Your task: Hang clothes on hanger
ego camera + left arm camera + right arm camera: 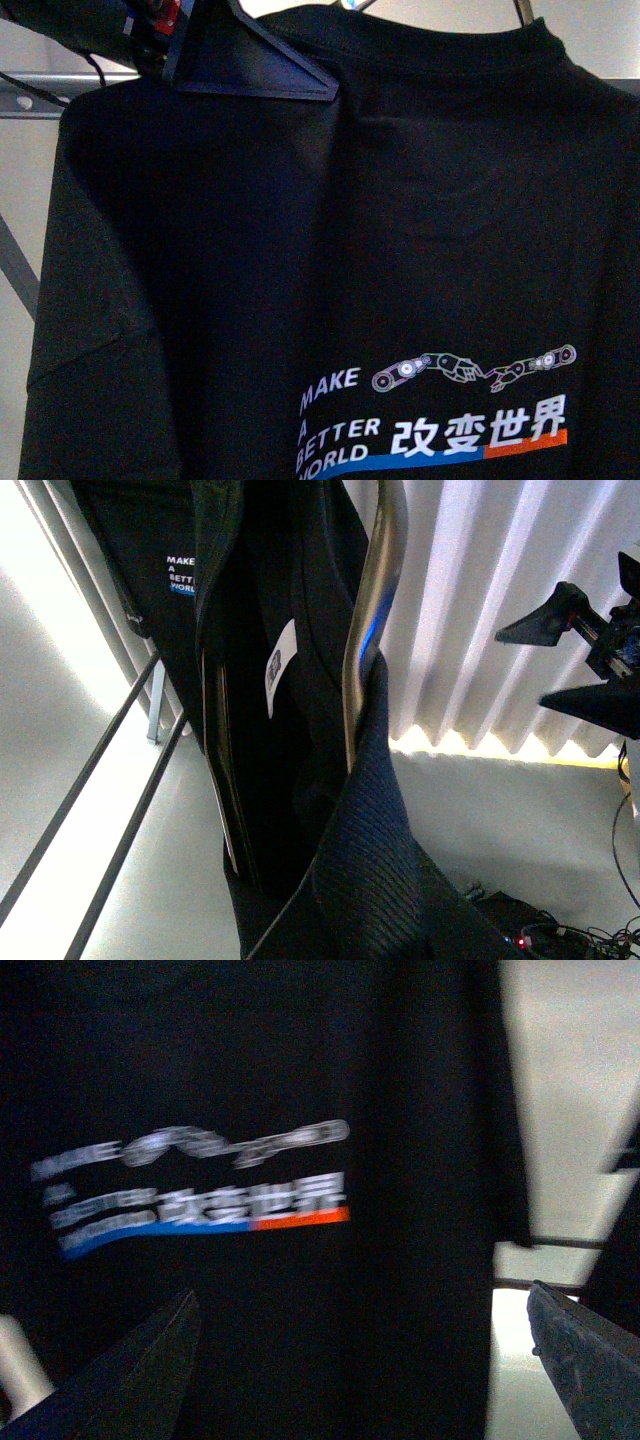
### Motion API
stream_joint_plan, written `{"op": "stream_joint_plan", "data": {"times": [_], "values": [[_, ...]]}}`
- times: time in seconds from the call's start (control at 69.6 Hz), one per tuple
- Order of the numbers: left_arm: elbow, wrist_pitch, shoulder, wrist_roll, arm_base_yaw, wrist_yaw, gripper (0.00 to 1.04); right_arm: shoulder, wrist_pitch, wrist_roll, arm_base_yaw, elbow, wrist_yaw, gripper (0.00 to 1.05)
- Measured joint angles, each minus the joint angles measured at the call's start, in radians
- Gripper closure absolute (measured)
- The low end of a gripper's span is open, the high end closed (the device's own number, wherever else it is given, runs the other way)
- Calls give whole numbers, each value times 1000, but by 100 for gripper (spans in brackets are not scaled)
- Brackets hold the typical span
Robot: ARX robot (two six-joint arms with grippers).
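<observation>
The clothes (330, 250), a black T-shirt with white "MAKE A BETTER WORLD" print, robot arms and a blue-orange stripe, hang and fill the front view. My left gripper (250, 65) is shut on the clothes near the collar, at the top left. In the left wrist view the ribbed collar (370, 880) hides the jaws, and a broad, flat, brownish-gold hanger (375, 600) runs inside the shirt. The hanger's grey rail (30, 85) shows behind the shirt's left shoulder. My right gripper (365, 1380) is open, its fingers (140, 1380) apart in front of the blurred print (200, 1190); it also shows in the left wrist view (525, 668).
A white label (280, 665) sits inside the neck. Thin dark rack bars (100, 780) run along a pale floor. A pleated white curtain (480, 580) hangs behind. Cables (560, 940) lie on the floor.
</observation>
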Motion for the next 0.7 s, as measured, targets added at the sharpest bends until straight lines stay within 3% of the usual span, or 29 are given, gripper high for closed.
{"op": "stream_joint_plan", "data": {"times": [0.072, 0.158, 0.23, 0.33, 0.388, 0.474, 0.56, 0.704], "values": [[0, 0, 0, -3, 0, -5, 101, 250, 109, -26, -231, 113, -436, 7], [0, 0, 0, -3, -5, -3, 101, 496, 69, -182, -398, 296, -730, 7], [0, 0, 0, -3, -2, 0, 101, 668, -31, -344, -438, 455, -854, 7], [0, 0, 0, -3, 5, 0, 101, 897, -241, -626, -430, 711, -885, 7], [0, 0, 0, -3, 4, 0, 101, 1047, -465, -886, -410, 915, -887, 7], [0, 0, 0, -3, 0, -2, 101, 1224, -800, -1287, -350, 1192, -777, 7], [0, 0, 0, -3, -3, 0, 101, 1323, -863, -1559, -291, 1341, -657, 7], [0, 0, 0, -3, -2, 0, 101, 1425, -809, -1745, -204, 1519, -551, 7]]}}
